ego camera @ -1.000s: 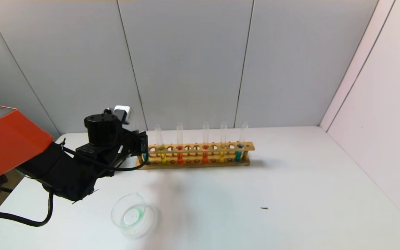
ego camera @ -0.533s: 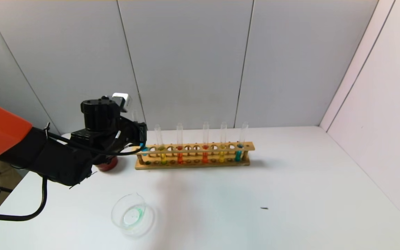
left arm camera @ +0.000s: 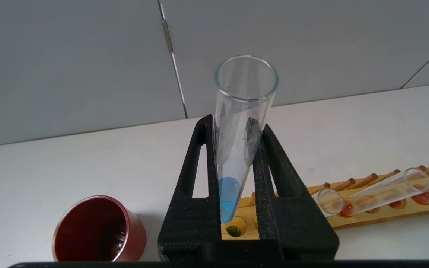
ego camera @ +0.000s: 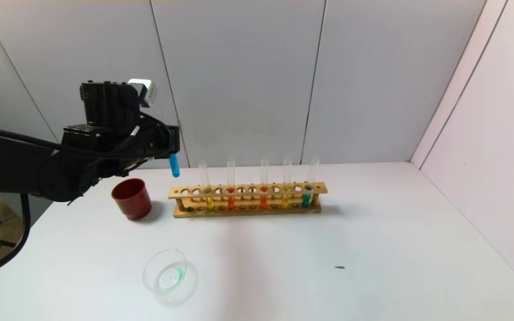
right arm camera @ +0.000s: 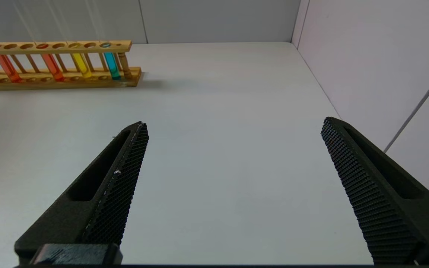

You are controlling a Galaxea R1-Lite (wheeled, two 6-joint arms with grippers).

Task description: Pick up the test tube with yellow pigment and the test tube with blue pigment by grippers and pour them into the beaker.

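The left pincer [ego camera: 173, 143], clamped on the test tube with blue pigment [ego camera: 174, 165], holds it upright, mouth up, above the rack [ego camera: 248, 198].

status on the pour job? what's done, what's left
Done: the beaker already holds a greenish residue. In hand: the left gripper is shut on the blue test tube, lifted clear of the rack. Left: pouring the blue into the beaker. The right gripper is open, parked.
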